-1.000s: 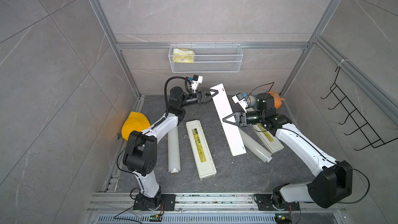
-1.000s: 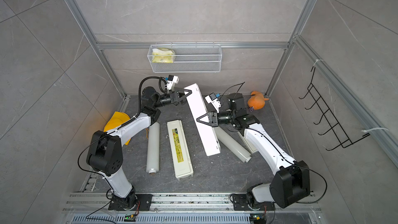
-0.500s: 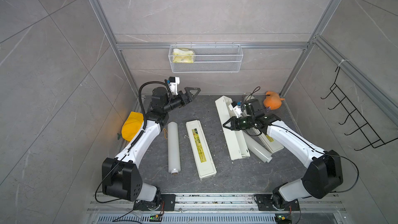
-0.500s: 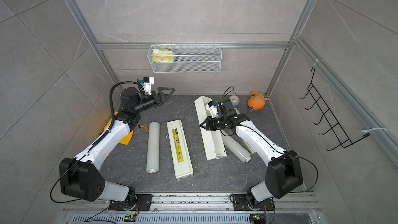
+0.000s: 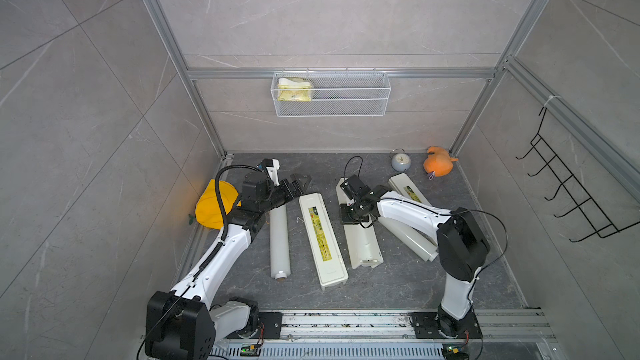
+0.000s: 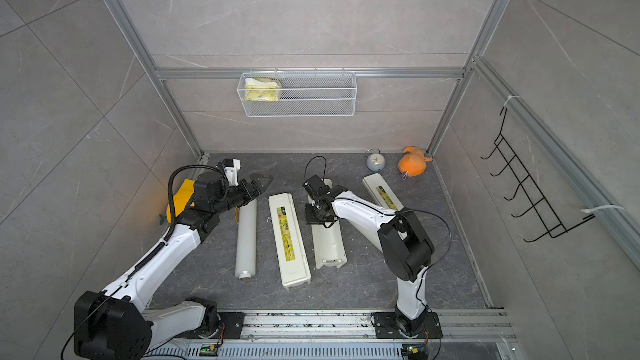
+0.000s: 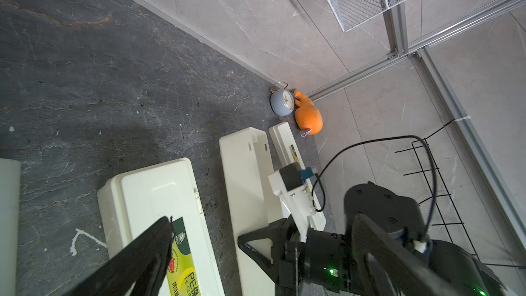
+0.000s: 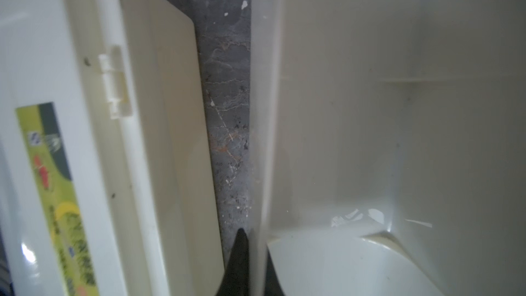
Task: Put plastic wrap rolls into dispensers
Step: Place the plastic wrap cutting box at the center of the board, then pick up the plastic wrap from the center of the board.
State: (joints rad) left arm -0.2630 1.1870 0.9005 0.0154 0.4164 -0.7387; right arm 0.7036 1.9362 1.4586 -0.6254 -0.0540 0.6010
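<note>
- Plastic wrap roll lies front-to-back, far end just beside left gripper — spread, nearer arm.
- Right gripper pinches open dispenser wall — roll well apart.

Floor stock as I see it from my station, on dark stone-look floor, left to right:
- yellow cap, at the left wall
- roll
- closed dispenser, label up
- open dispenser
- second roll, angled; contact with the floor unclear
- labelled white part, partly hidden

Back wall: clock, just beside an orange plush.
</note>
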